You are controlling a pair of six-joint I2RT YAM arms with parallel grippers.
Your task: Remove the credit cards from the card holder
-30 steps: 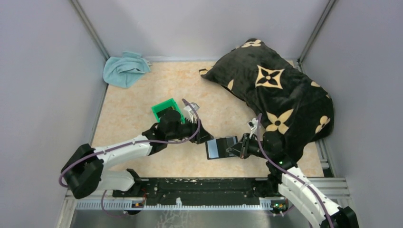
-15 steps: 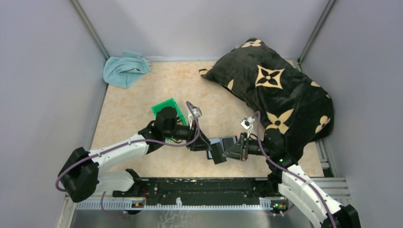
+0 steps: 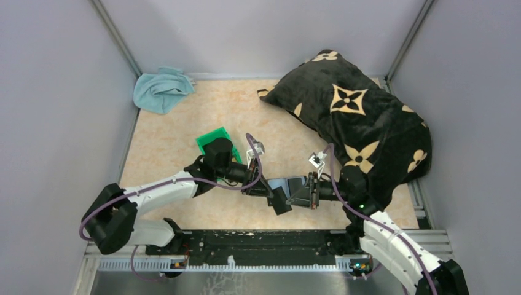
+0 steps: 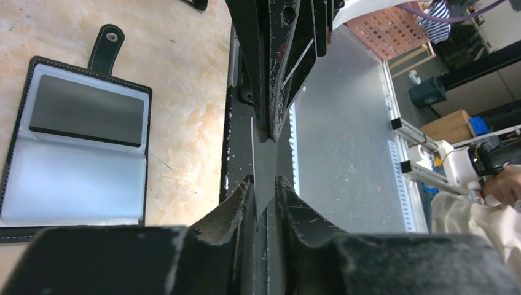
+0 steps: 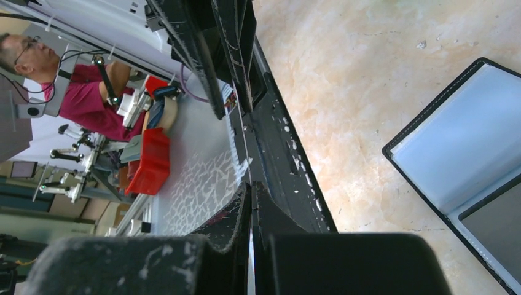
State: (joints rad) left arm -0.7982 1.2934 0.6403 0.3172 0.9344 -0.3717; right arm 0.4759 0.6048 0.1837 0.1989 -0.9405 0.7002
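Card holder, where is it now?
In the top view the card holder lies open on the table, front middle, next to where the left claw and right claw meet, right of the green bin.

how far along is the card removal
Done: the card holder lies open on the table, one sleeve looking empty. In hand: one dark credit card, pinched by the right pincer, with the left pincer flanking it. To do: a dark card sits in the holder's other sleeve.
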